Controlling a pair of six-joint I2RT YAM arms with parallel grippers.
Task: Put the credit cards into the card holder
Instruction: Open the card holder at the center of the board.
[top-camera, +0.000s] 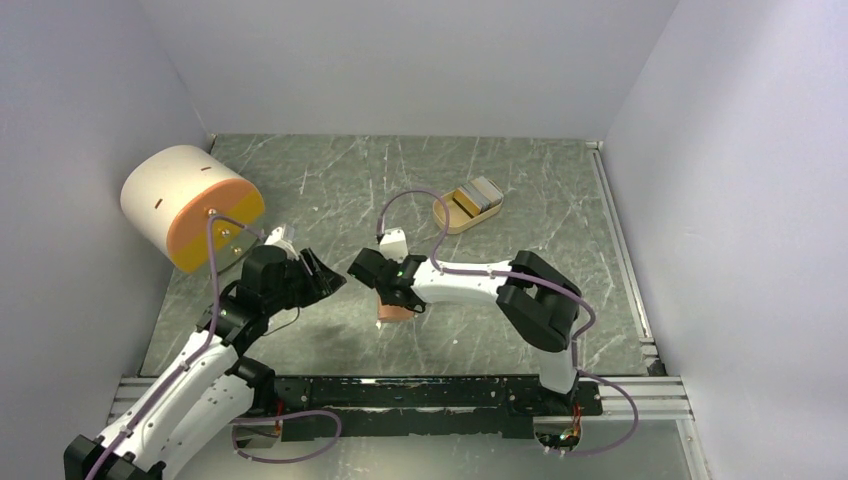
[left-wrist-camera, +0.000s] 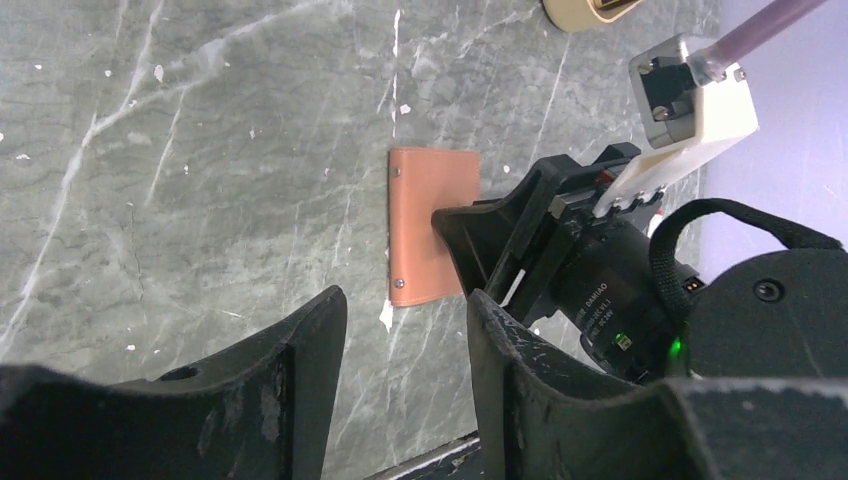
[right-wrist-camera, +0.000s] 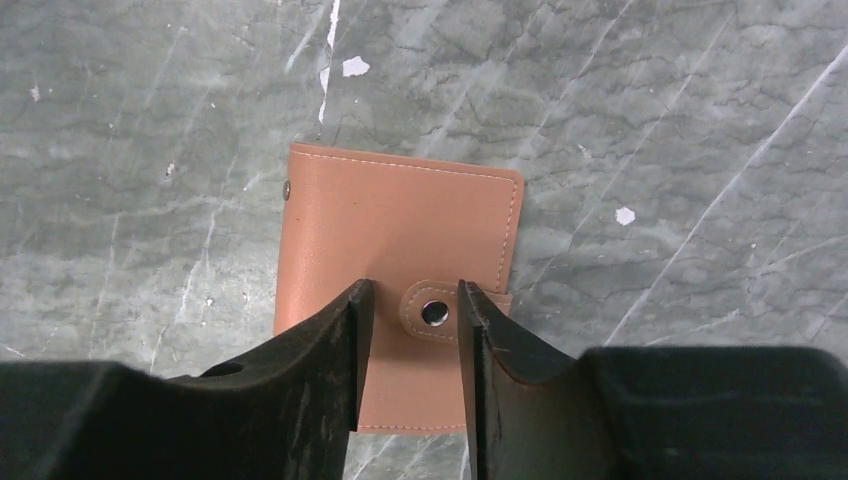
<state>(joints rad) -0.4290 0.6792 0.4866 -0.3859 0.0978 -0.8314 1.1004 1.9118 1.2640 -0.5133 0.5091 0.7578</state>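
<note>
Card holder (right-wrist-camera: 400, 230) lies flat and shut on the counter (top-camera: 330, 170), mid-field, just ahead of both arms. Its snap tab (right-wrist-camera: 432, 312) is still fastened.

Right claw (right-wrist-camera: 412, 295) is low over it, fingers spread and straddling the tab without pinching it. Left claw (left-wrist-camera: 405, 300) hovers just beside it, also spread and holding nothing.

Credit cards (top-camera: 482, 190) sit stacked in the beige tray (top-camera: 450, 215), well apart from the holder.

Orientation: from the right wrist, the long axis runs along the claw's line of reach. Riveted edge is to one side, and the tab wraps over the opposite long edge. From overhead the arm covers most of the holder, so its heading on the counter is hard to call.

Risks:
- The tab is thin and flat, so closing fingers may slide off it.
- A pull may drag the whole holder across the smooth stone instead of popping the snap, since nothing pins it.
- The two claws are near enough to clash.
</note>
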